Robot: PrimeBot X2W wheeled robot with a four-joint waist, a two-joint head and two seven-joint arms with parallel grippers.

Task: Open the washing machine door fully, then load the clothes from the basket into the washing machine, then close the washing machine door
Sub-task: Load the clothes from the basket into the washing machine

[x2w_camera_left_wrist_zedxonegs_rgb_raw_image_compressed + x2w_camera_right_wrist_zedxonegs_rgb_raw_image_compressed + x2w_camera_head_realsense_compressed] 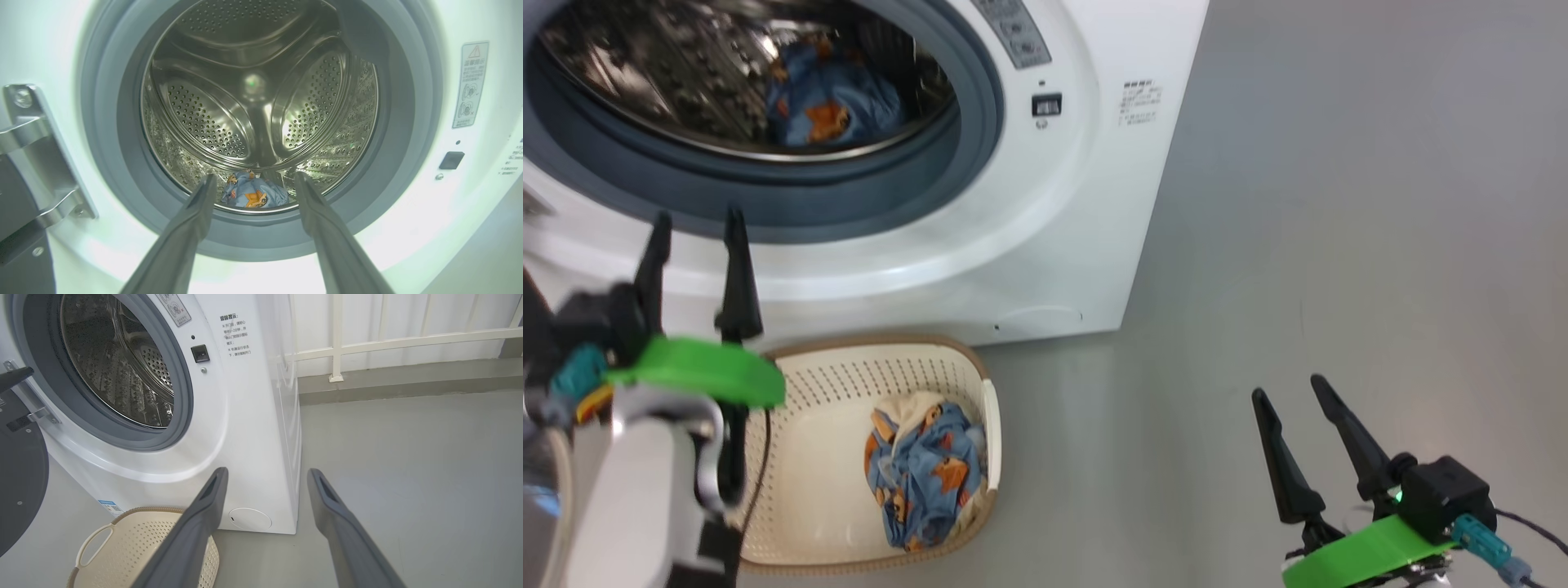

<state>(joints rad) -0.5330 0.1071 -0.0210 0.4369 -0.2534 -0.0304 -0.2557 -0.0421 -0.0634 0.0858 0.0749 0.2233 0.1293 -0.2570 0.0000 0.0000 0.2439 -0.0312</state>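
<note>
The white washing machine (1045, 204) stands with its drum mouth uncovered. The washing machine door (18, 486) hangs swung out at the left of the right wrist view. One blue printed piece of the clothes (829, 102) lies low in the steel drum, also seen in the left wrist view (253, 194). More clothes (923, 469), blue and cream, lie in the basket (809, 457) on the floor before the machine. My left gripper (698, 233) is open and empty above the basket, in front of the drum mouth (255, 176). My right gripper (1286, 388) is open and empty over the floor, right of the machine (267, 470).
Grey floor (1339, 245) stretches to the right of the machine. A white railing (335, 339) stands behind it. The metal door hinge (36, 155) sits at the left of the drum mouth. A round flap (250, 518) is low on the machine's front, beside the basket (135, 547).
</note>
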